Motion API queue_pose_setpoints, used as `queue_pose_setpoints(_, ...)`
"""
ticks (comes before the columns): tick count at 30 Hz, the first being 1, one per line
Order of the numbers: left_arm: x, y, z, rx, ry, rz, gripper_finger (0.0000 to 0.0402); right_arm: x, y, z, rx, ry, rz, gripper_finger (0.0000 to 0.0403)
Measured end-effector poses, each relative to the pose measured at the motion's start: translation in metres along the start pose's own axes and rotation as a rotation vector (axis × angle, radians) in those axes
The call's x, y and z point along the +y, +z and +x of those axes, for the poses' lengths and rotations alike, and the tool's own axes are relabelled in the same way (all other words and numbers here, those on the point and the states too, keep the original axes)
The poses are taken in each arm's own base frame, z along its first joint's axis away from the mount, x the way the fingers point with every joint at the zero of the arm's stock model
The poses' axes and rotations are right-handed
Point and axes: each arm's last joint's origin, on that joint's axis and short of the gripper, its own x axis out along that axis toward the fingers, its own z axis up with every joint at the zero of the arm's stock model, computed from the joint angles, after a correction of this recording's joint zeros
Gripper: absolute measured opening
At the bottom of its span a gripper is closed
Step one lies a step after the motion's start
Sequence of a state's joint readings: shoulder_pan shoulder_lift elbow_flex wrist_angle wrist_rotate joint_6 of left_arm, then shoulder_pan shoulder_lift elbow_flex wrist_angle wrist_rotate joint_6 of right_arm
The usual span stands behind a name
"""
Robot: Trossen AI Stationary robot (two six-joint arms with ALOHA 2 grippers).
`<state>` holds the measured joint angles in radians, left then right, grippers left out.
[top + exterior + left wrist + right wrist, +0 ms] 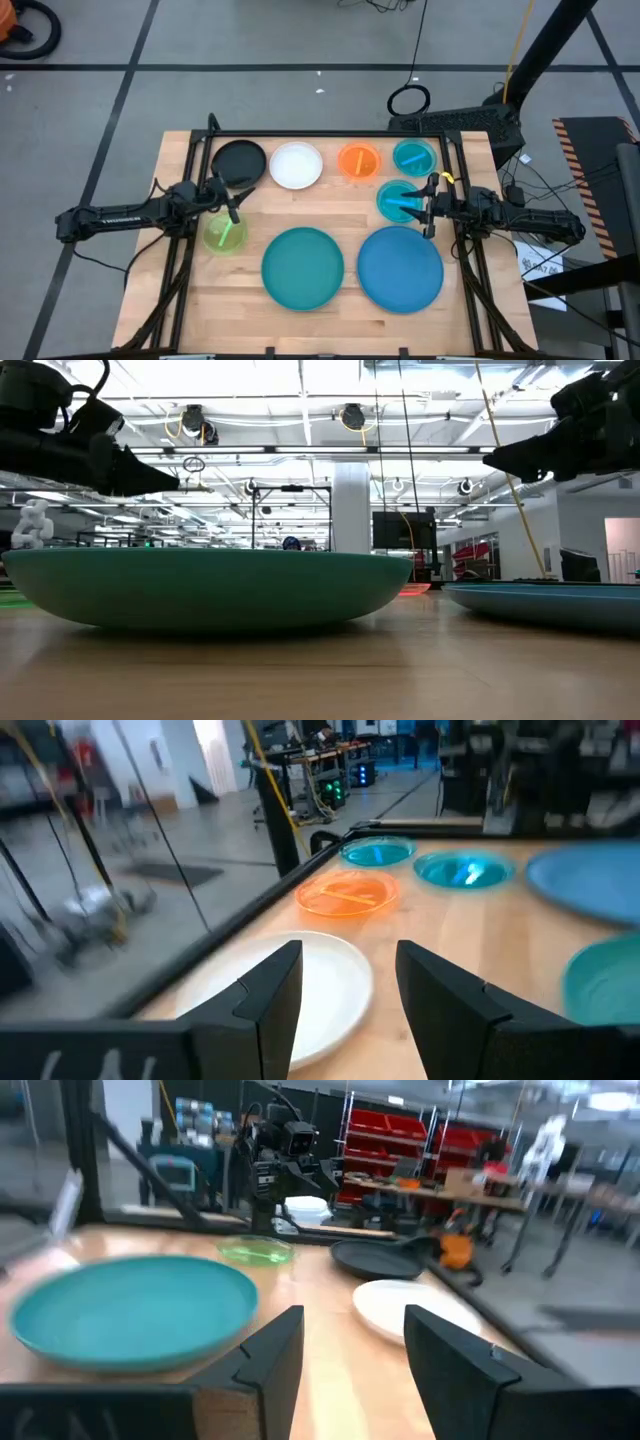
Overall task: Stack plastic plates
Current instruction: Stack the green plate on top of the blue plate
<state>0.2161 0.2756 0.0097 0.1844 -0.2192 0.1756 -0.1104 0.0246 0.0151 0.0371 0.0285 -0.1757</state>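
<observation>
No stacking begun: plates lie singly on desk [330,205]. Teal plate [302,267] and blue plate [400,269] near; small ones along far edge. Left hand [233,213] over lime plate [224,235], right hand [430,207] over cyan plate [399,201]; both part open, empty. Next, probably: descend, grip rim.
</observation>
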Motion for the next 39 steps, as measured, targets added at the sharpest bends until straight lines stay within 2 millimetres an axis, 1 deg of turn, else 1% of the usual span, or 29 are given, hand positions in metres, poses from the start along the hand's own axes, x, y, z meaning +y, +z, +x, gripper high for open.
queue_pose_setpoints(1,0.0,0.0,0.0,0.0,0.0,0.041,0.017,0.0,0.001,0.0,-0.006,0.0,-0.02,0.0167)
queue_pose_setpoints(2,0.0,0.0,0.0,0.0,0.0,0.071,0.017,0.0,0.002,0.0,-0.018,0.002,-0.005,0.0167)
queue_pose_setpoints(4,0.0,0.0,0.0,0.0,0.0,0.085,0.017,-0.001,0.006,0.0,-0.061,0.001,0.132,0.0167)
queue_pose_setpoints(7,0.0,0.002,0.0,-0.018,0.003,0.07,0.017,-0.003,0.008,0.0,-0.079,-0.045,0.284,0.0167)
queue_pose_setpoints(9,0.001,0.006,0.0,-0.063,0.012,0.056,0.017,-0.003,0.008,0.001,-0.07,-0.054,0.325,0.0167)
queue_pose_setpoints(11,0.001,0.011,-0.001,-0.117,0.004,0.005,0.017,-0.003,0.008,0.003,-0.062,-0.052,0.33,0.0167)
queue_pose_setpoints(14,0.002,0.021,-0.003,-0.225,-0.022,-0.152,0.017,-0.005,0.013,0.007,-0.076,-0.11,0.349,0.0167)
queue_pose_setpoints(16,0.004,0.029,-0.005,-0.304,-0.02,-0.218,0.017,-0.008,0.016,0.011,-0.036,-0.173,0.376,0.0167)
queue_pose_setpoints(20,0.008,0.046,-0.009,-0.421,-0.008,-0.223,0.017,-0.01,0.025,0.022,0.031,-0.216,0.403,0.0167)
queue_pose_setpoints(24,0.014,0.074,-0.013,-0.485,0.012,-0.179,0.017,-0.012,0.035,0.035,0.09,-0.223,0.443,0.0167)
queue_pose_setpoints(27,0.017,0.095,-0.011,-0.48,0.022,-0.133,0.017,-0.014,0.043,0.046,0.123,-0.231,0.469,0.0167)
queue_pose_setpoints(29,0.018,0.107,-0.007,-0.447,0.022,-0.104,0.017,-0.015,0.047,0.054,0.146,-0.241,0.482,0.0167)
queue_pose_setpoints(33,0.019,0.126,0.009,-0.354,0.04,-0.041,0.017,-0.019,0.052,0.067,0.2,-0.264,0.515,0.0167)
queue_pose_setpoints(35,0.019,0.131,0.019,-0.285,0.052,0.0,0.017,-0.02,0.054,0.072,0.235,-0.272,0.523,0.0167)
queue_pose_setpoints(37,0.02,0.135,0.028,-0.192,0.074,0.079,0.017,-0.021,0.057,0.077,0.277,-0.277,0.513,0.0167)
queue_pose_setpoints(39,0.021,0.132,0.036,-0.066,0.068,0.166,0.017,-0.022,0.059,0.081,0.323,-0.273,0.486,0.0167)
